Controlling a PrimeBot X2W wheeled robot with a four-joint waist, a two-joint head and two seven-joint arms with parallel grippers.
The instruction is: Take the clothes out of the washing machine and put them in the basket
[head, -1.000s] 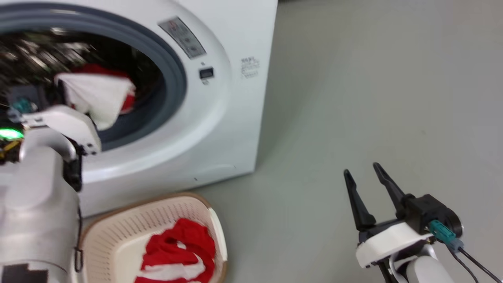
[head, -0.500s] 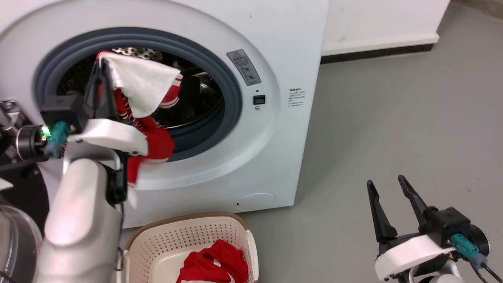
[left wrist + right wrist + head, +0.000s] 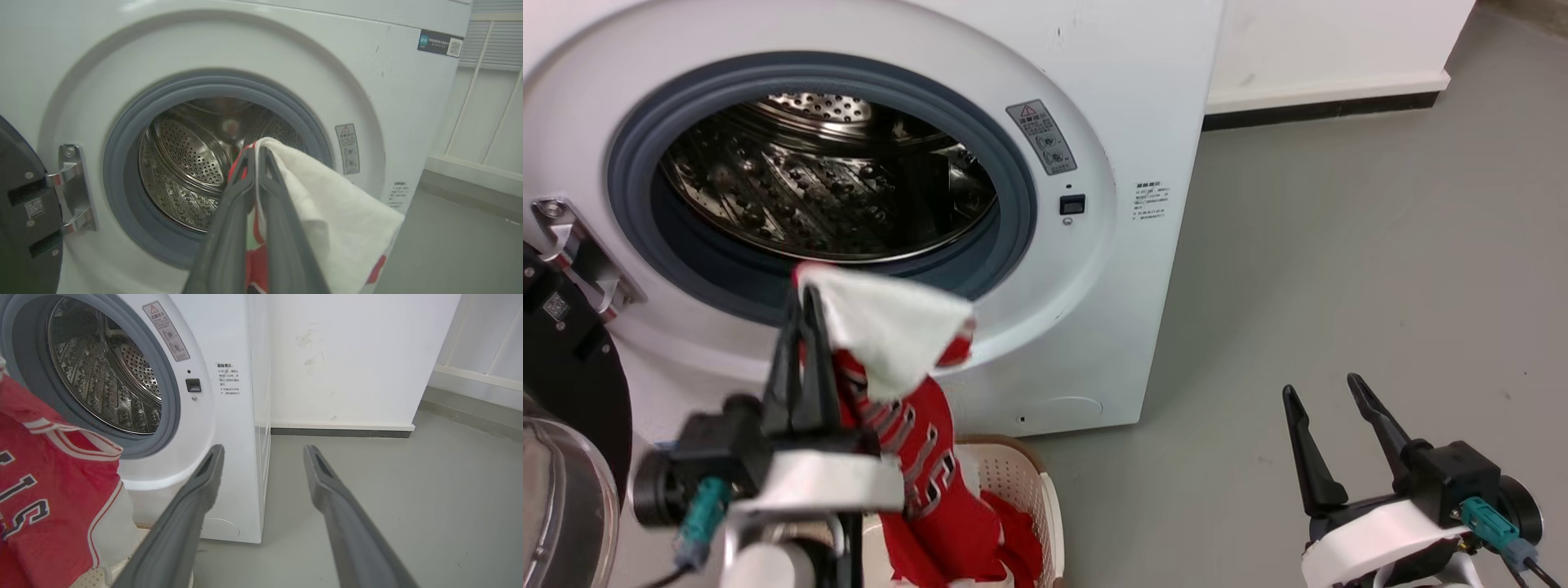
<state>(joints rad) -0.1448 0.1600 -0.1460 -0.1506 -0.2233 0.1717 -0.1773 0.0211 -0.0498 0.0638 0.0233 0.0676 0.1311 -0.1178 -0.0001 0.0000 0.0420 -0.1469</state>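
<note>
Left gripper (image 3: 805,314), fingers pressed together, pinches the red garment (image 3: 915,457) by its top edge, so it hangs clear of the washing machine (image 3: 1094,122), down into the basket (image 3: 1017,482). Right gripper (image 3: 1321,385) spread, idle, empty.

The left gripper (image 3: 803,300) stands at the lower left of the head view, its two dark fingers pointing up and pressed together on a fold of the clothes (image 3: 890,331). The right gripper (image 3: 1321,386) hangs at the lower right, fingers spread apart, holding nothing
</note>
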